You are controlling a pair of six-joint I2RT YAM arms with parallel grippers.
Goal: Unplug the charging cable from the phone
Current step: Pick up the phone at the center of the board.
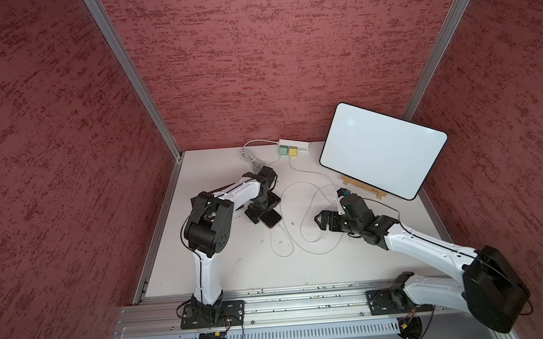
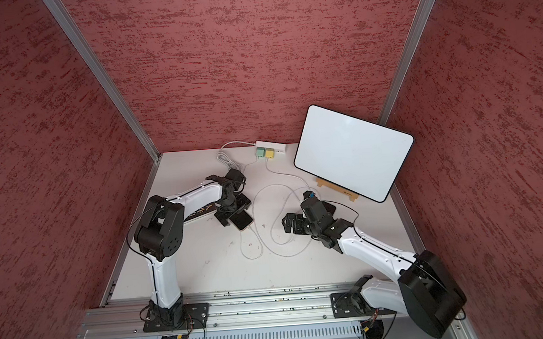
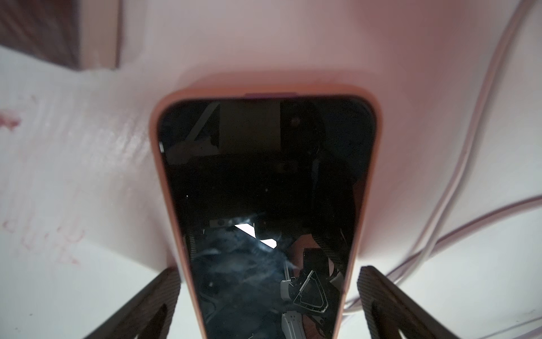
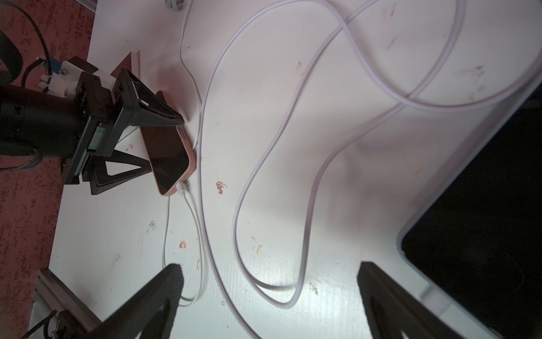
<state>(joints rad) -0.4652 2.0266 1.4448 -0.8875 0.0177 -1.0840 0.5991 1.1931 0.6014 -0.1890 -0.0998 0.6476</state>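
Observation:
The phone (image 1: pixel 271 220) (image 2: pixel 243 222), dark-screened in a peach case, lies flat on the white table. In the left wrist view the phone (image 3: pixel 267 176) fills the middle. My left gripper (image 1: pixel 264 210) (image 2: pixel 235 213) (image 3: pixel 268 273) stands open astride it, one finger along each long side. The thin white charging cable (image 1: pixel 283 253) (image 2: pixel 254 256) is plugged into the phone's near short end; its plug (image 4: pixel 181 189) shows in the right wrist view. My right gripper (image 1: pixel 320 221) (image 2: pixel 287 223) (image 4: pixel 269 267) hangs open over cable loops, right of the phone (image 4: pixel 168 155), holding nothing.
A whiteboard (image 1: pixel 384 148) (image 4: pixel 484 220) leans on a wooden stand (image 1: pixel 364 186) at the back right. A power strip (image 1: pixel 294 143) with green and yellow adapters sits against the back wall. A thicker white cable (image 4: pixel 305 234) loops across the table between the arms.

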